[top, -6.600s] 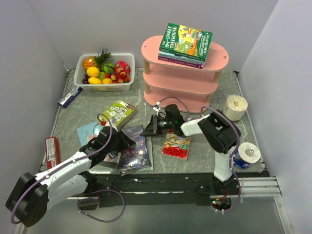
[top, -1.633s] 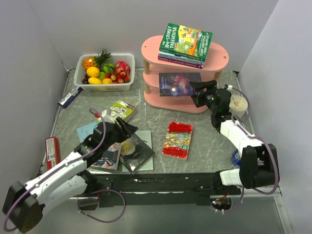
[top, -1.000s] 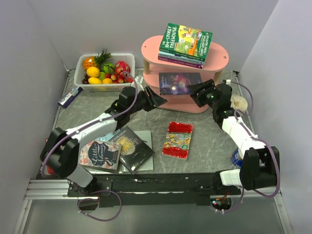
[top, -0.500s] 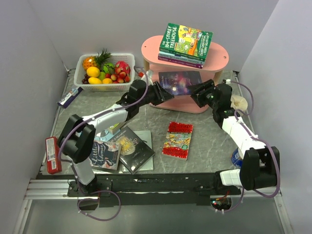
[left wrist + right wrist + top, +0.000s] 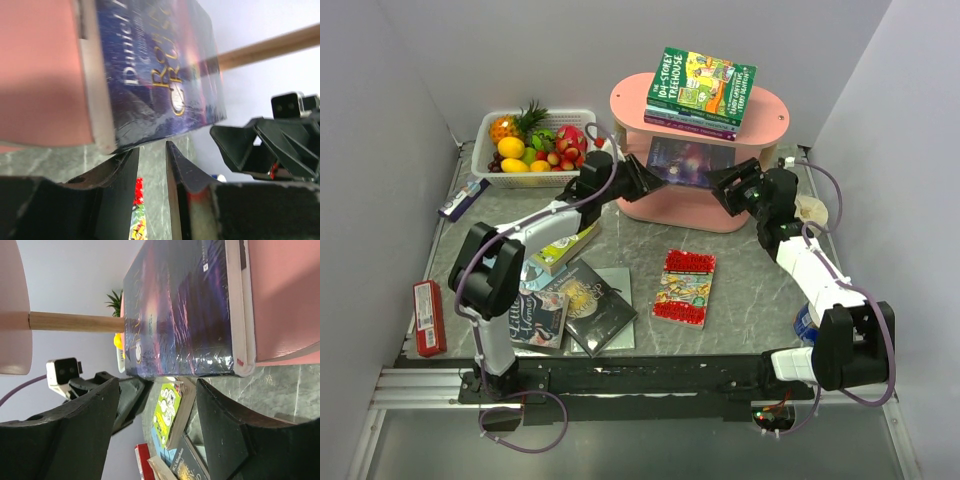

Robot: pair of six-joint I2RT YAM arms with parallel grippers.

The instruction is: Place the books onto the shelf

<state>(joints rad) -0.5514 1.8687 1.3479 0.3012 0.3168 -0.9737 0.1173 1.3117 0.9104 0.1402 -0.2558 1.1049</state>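
Overhead, the pink shelf (image 5: 632, 105) carries a stack of books (image 5: 700, 92) on its top tier. The galaxy book (image 5: 688, 163) lies on the middle tier, its near edge sticking out past the shelf's front. The left gripper (image 5: 645, 182) is at the shelf's front left, by that book's left corner, and the right gripper (image 5: 725, 186) is at the front right, by its other corner. A red book (image 5: 684, 288) lies on the table (image 5: 760, 290) in front of the shelf. A black book (image 5: 590, 305) and a green book (image 5: 563, 248) lie farther out to the shelf's front left.

From the left wrist, the two fingers stand a narrow gap apart with nothing between them, only the table showing through. Their tips sit just under the galaxy book's overhanging corner, and whether they touch it cannot be told. The right gripper shows beyond, at the book's far corner.

From the right wrist, the fingers are spread wide and hold nothing. The galaxy book's end lies flat on the pink tier just ahead of them, with a wooden post (image 5: 75, 322) beyond the book.
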